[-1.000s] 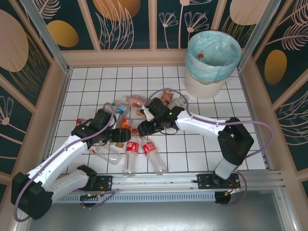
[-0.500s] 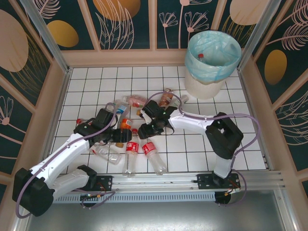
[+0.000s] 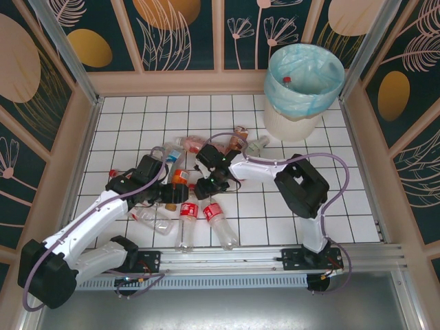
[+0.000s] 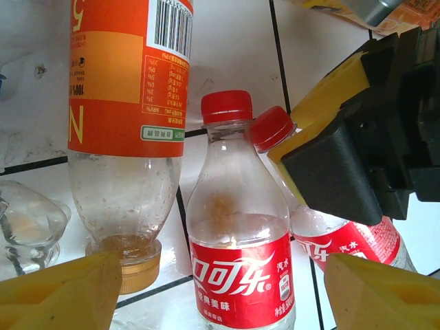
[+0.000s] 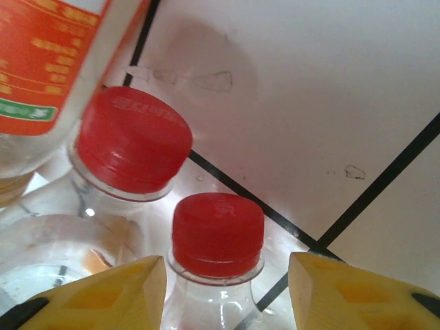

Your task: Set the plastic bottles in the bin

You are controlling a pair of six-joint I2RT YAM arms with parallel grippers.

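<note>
Both pairs of jaws gape; the right gripper (image 5: 223, 292) straddles the red cap (image 5: 218, 234) of a Coca-Cola bottle (image 4: 349, 244). Closing lower, on the neck (image 5: 218, 280), looks surer.

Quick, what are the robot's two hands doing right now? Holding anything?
Left gripper: open, jaws wide over a Coca-Cola bottle, holding nothing.
Right gripper: open, jaws either side of a red-capped bottle, not clamped.

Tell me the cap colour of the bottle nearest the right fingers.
Red cap, clearest in the right wrist view.
</note>
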